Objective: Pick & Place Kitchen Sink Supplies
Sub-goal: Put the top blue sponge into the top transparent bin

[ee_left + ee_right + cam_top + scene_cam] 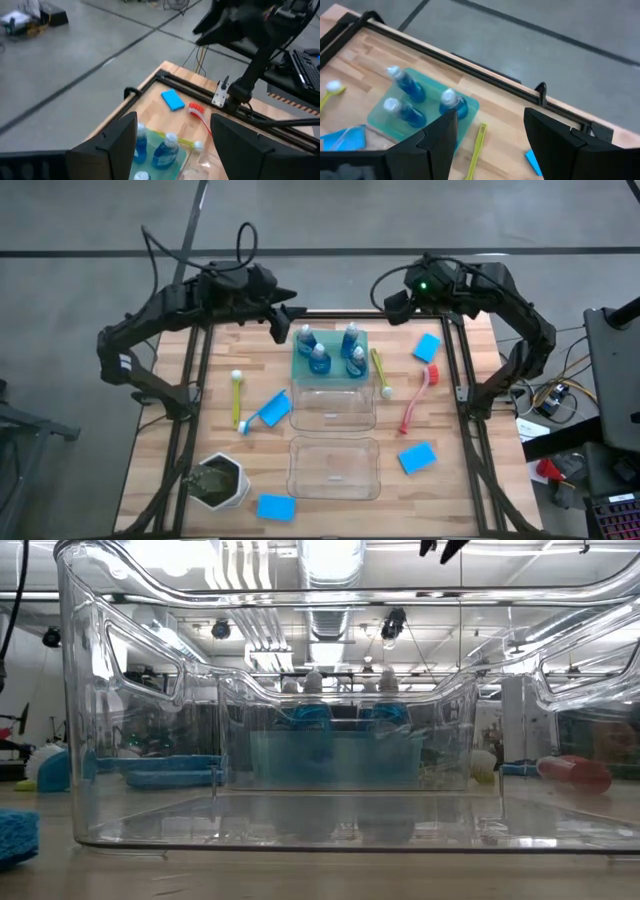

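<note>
The right gripper (490,132) hangs parted and empty at the frame's top, while the bottles (312,712) blur behind bin walls (150,740).

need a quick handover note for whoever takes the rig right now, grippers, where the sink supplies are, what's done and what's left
Left gripper: open, empty, raised at the table's far edge.
Right gripper: open, empty, raised at the far edge too.
Four bottles stand on the green tray.
Sponges: one by the far right corner, one right of the near bin, one at the near edge, one left of the far bin, touching a brush.
Brushes: yellow-green ones left and right of the tray, a red one further right.
Both clear bins are empty, so nothing is placed; everything is left.
</note>
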